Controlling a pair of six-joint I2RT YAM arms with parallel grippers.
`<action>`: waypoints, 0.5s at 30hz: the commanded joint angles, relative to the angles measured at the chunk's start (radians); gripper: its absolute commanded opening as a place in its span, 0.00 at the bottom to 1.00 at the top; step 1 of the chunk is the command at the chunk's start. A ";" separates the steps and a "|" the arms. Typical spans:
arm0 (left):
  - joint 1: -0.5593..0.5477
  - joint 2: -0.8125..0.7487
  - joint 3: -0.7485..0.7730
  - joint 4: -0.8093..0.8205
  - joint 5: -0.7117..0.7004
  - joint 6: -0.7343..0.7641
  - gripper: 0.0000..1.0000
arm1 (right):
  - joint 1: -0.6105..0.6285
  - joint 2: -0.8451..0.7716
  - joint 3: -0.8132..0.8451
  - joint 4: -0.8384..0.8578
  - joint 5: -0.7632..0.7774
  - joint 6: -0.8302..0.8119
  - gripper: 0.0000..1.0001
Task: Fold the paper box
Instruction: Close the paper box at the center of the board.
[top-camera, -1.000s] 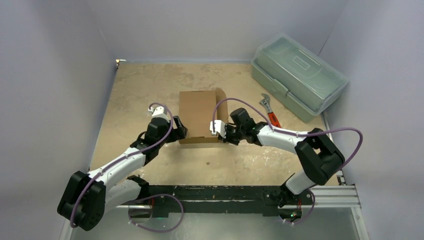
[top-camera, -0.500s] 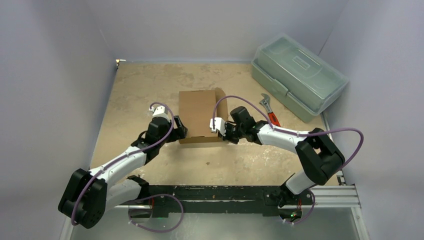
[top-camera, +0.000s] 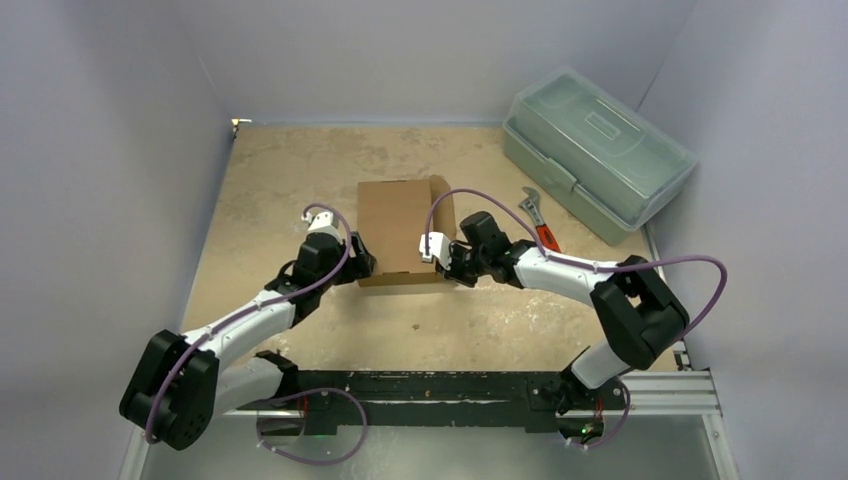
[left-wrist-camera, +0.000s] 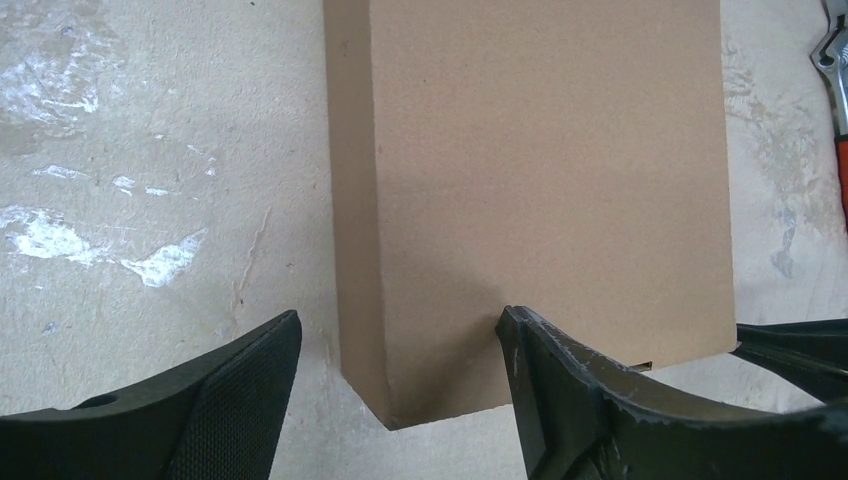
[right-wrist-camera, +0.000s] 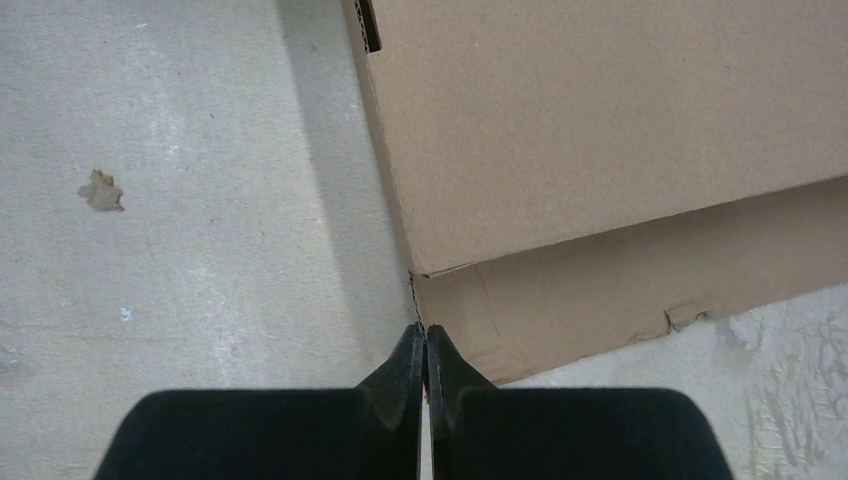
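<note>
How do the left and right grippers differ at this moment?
The left gripper has spread fingers straddling the near left corner of the paper box; the right gripper has shut fingers, tips at the near right corner. Both sit low at the box's near end.

A plain brown corrugated paper box (top-camera: 398, 232) lies flat near the middle of the mottled beige tabletop (top-camera: 280, 180); it is folded into a shallow rectangular shape, its smooth top panel closed and facing up; along its right side one flap (top-camera: 446, 205) juts out lower than the top, untucked, its edge creased; a narrow dark slot (right-wrist-camera: 368, 22) shows in the near edge.
</note>
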 joint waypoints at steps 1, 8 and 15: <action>0.005 0.009 0.040 0.040 0.018 0.032 0.72 | -0.004 0.010 0.050 0.024 0.022 0.044 0.00; 0.005 0.026 0.043 0.047 0.033 0.036 0.70 | -0.004 0.017 0.057 0.022 0.023 0.060 0.00; 0.005 0.058 0.049 0.063 0.062 0.040 0.67 | -0.005 0.025 0.071 0.021 0.012 0.049 0.00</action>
